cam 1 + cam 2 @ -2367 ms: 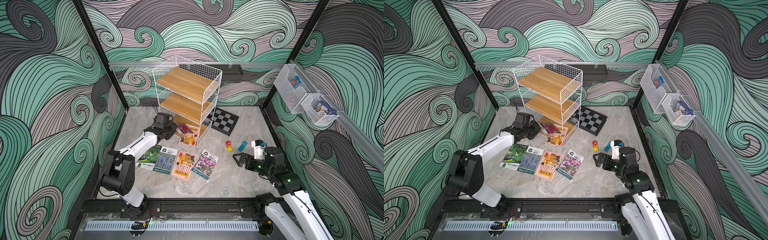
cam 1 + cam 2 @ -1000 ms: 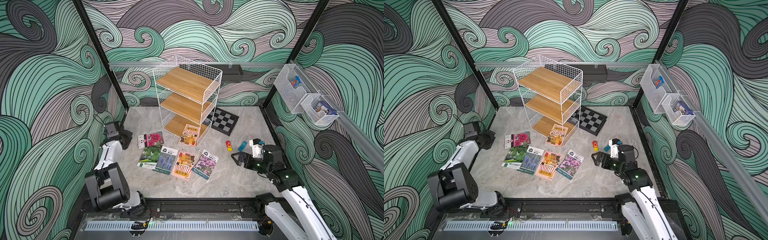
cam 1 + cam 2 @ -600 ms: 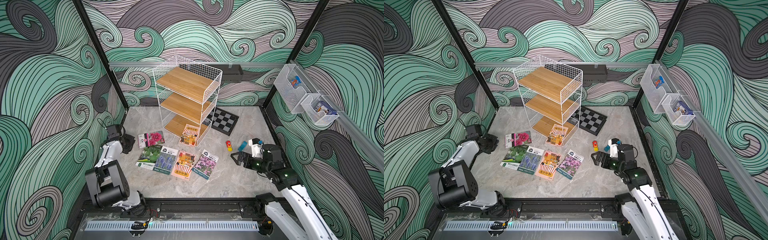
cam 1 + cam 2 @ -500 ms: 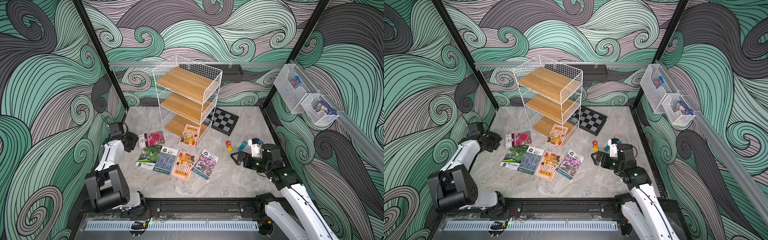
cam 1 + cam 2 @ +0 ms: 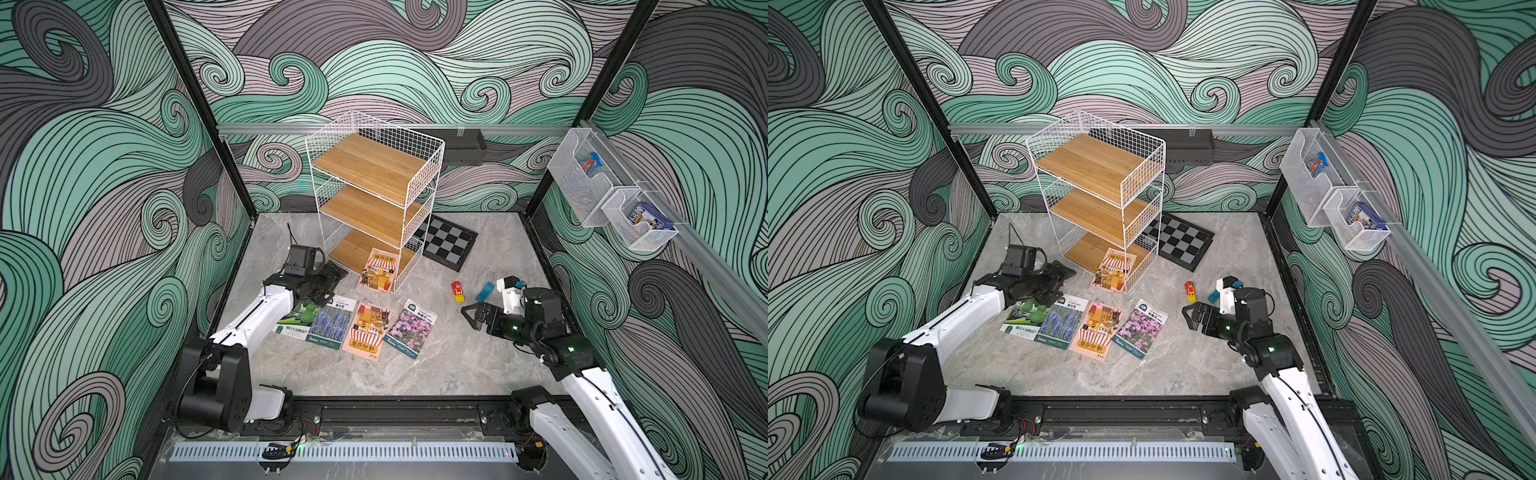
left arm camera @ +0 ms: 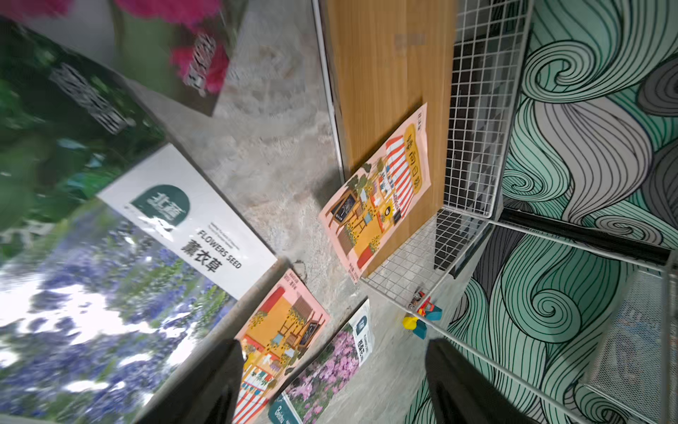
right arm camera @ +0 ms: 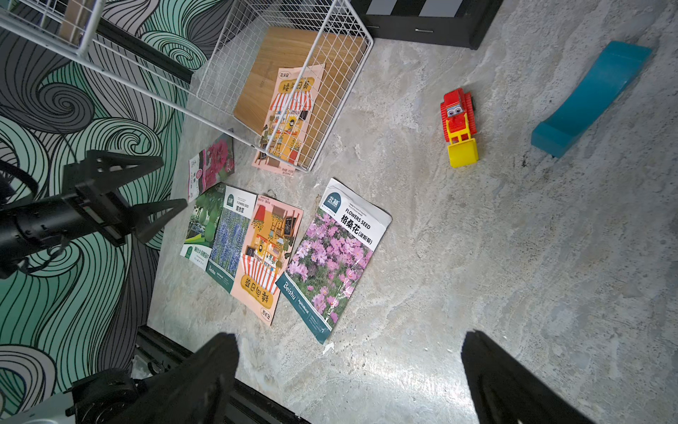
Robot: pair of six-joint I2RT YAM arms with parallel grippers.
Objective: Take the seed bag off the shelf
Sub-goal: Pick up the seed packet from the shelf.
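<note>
The shelf (image 5: 374,174) (image 5: 1100,166) stands at the back centre. A pink-and-orange seed bag (image 5: 378,269) (image 5: 1115,269) (image 6: 381,191) (image 7: 290,117) lies on its bottom board, its lower end poking out past the front edge. My left gripper (image 5: 334,280) (image 5: 1061,282) (image 6: 334,343) (image 7: 172,181) hovers low just left of that tier, open and holding nothing. A red-flower packet (image 7: 212,165) lies on the floor beneath it. My right gripper (image 5: 471,318) (image 5: 1188,318) (image 7: 350,334) is open over bare floor at the right.
Several seed packets lie in a row before the shelf, from a green one (image 5: 297,320) to a pink-blossom one (image 5: 409,330). A chessboard (image 5: 446,245), a toy bulldozer (image 5: 457,290) and a teal piece (image 5: 484,292) lie to the right. Clear bins (image 5: 602,195) hang on the right wall.
My left arm has swung from the left wall back toward the shelf's bottom tier, and its jaws have opened. The red-flower packet stays on the floor. The right arm has hardly moved.
</note>
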